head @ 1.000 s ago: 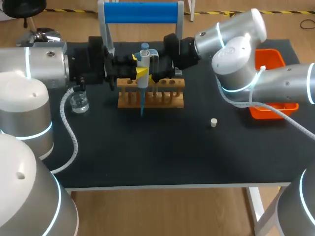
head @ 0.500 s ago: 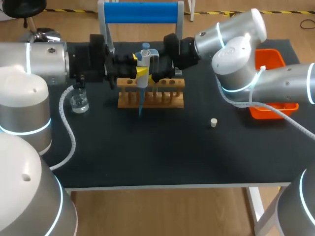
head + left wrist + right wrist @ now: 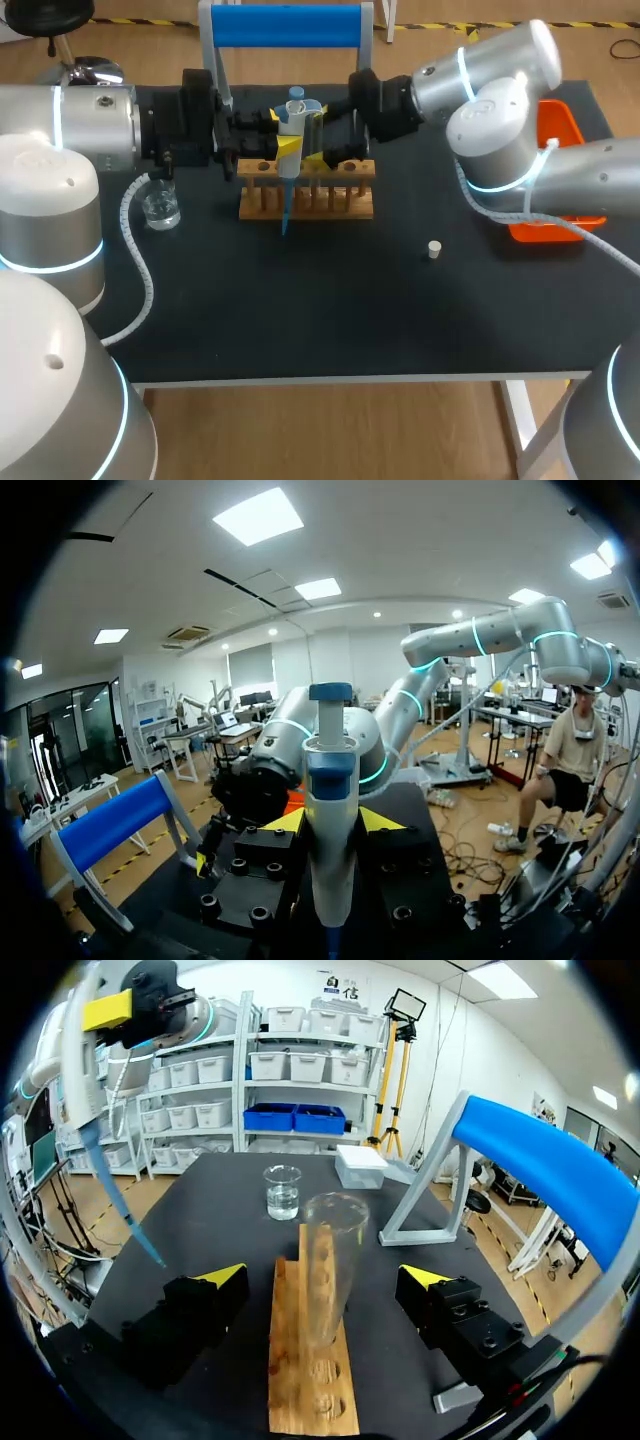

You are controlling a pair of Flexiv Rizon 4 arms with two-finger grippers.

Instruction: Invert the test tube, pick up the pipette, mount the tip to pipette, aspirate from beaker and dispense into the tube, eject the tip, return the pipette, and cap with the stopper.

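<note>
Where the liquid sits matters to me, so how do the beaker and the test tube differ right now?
The beaker is short and wide; the test tube is tall and narrow. The beaker stands on the table; the test tube stands in the wooden rack. The beaker holds clear liquid at its bottom; no liquid shows in the test tube. Both are clear, upright and open on top.
</note>
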